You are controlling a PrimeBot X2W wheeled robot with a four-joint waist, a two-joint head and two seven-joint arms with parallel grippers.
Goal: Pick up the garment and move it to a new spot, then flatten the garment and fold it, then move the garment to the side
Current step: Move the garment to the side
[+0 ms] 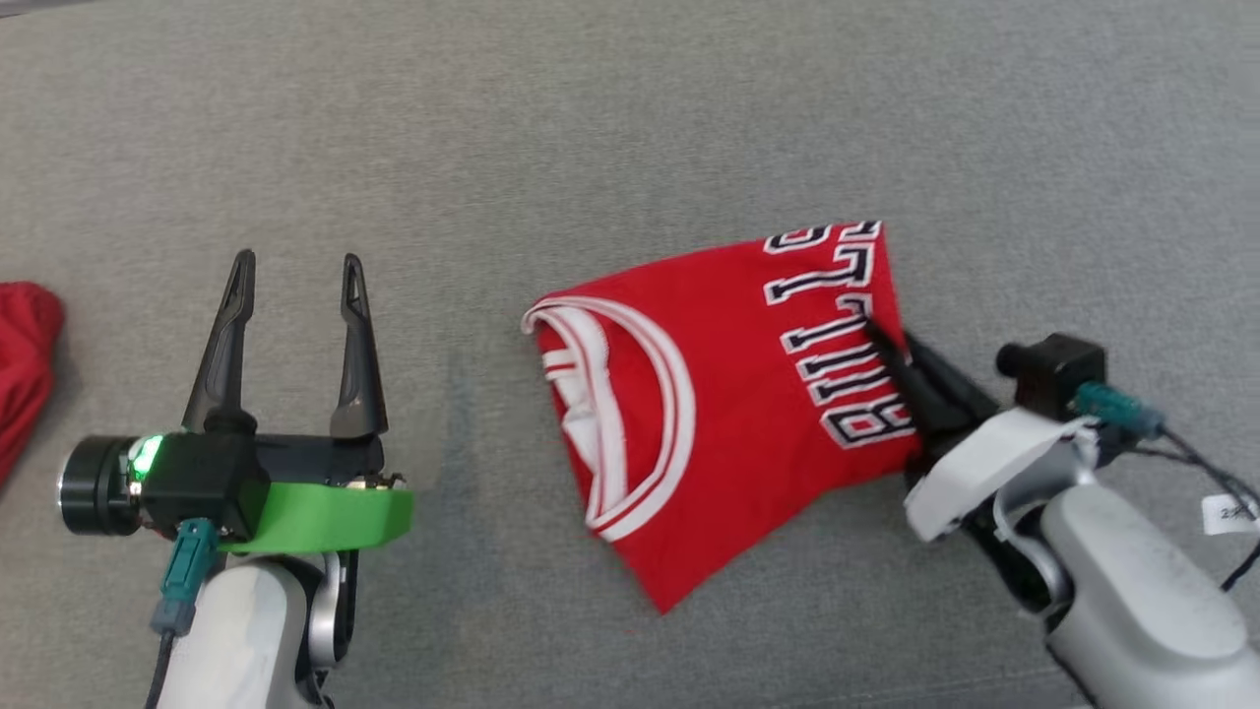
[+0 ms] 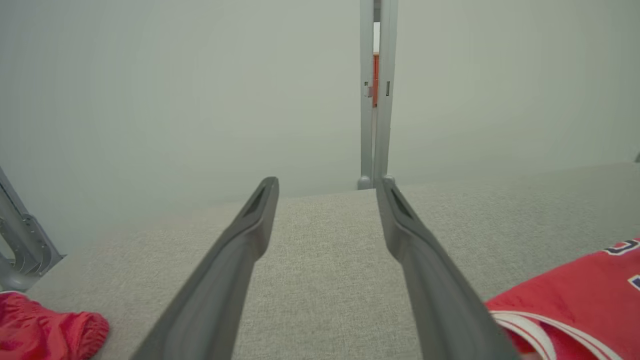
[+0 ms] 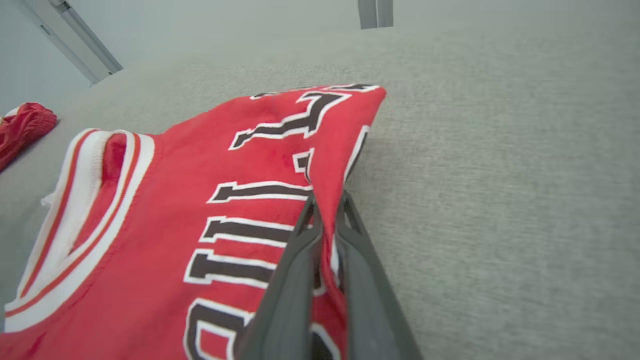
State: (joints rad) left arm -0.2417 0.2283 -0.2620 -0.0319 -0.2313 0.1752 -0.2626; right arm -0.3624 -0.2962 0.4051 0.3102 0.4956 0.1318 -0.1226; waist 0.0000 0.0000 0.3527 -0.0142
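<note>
I'm running the right gripper (image 1: 878,337) at the right-hand edge of the red garment (image 1: 728,394), just beside the lettering. Its 2 dark fingers are pressing together on a raised pinch of cloth. In the right wrist view, the fabric (image 3: 200,175) is standing up in a ridge between the right gripper's (image 3: 327,200) fingertips, so I'm reading this as a clamp on the garment, not an empty close. Gripping at the edge is giving me a handle for lifting or dragging without bunching the middle.

The garment is lying on the grey padded surface (image 1: 591,118), right of centre, with its white-trimmed opening facing the left arm. It is looking doubled over rather than spread flat.

The left gripper (image 1: 297,261) is hovering over bare surface with its fingers wide apart and holding nothing. It is sitting between the garment and another red cloth (image 1: 25,345) at the far left edge, well apart from both. I'm judging it clear of the right arm's path.
</note>
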